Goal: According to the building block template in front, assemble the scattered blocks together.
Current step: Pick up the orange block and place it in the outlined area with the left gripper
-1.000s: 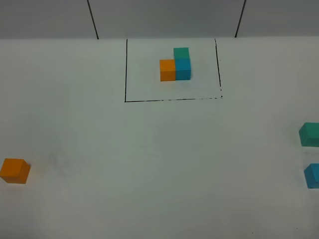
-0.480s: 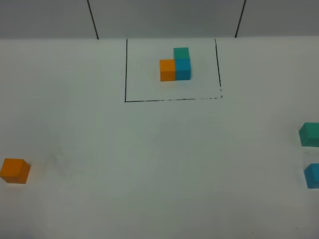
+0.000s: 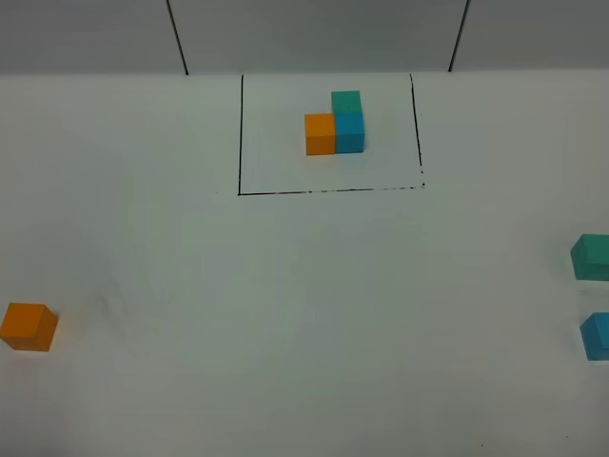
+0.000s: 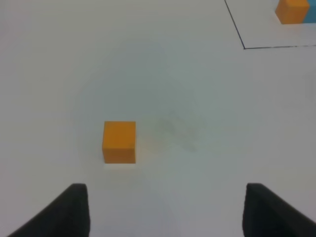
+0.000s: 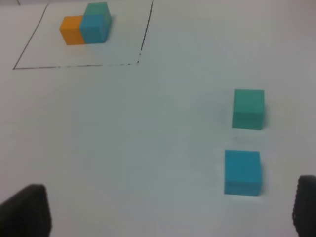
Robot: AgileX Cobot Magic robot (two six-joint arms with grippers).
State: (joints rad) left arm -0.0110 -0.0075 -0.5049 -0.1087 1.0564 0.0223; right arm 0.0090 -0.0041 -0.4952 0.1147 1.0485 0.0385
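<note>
The template [image 3: 335,124] is an L-shaped cluster of orange, blue and teal-green cubes inside a thin black drawn rectangle at the back middle. The loose orange cube [image 3: 29,327] sits far left. The loose teal-green cube [image 3: 592,257] and blue cube [image 3: 598,335] sit at the right edge, apart from each other. In the left wrist view my left gripper [image 4: 165,212] is open and empty, with the orange cube [image 4: 119,142] just ahead of it. In the right wrist view my right gripper [image 5: 173,212] is open and empty, with the blue cube [image 5: 242,172] and teal-green cube [image 5: 248,109] ahead. Neither gripper shows in the exterior view.
The white table [image 3: 304,314] is bare between the loose cubes. A grey back wall [image 3: 314,33] with two dark vertical seams rises behind the drawn rectangle. The template also shows in the right wrist view [image 5: 85,23].
</note>
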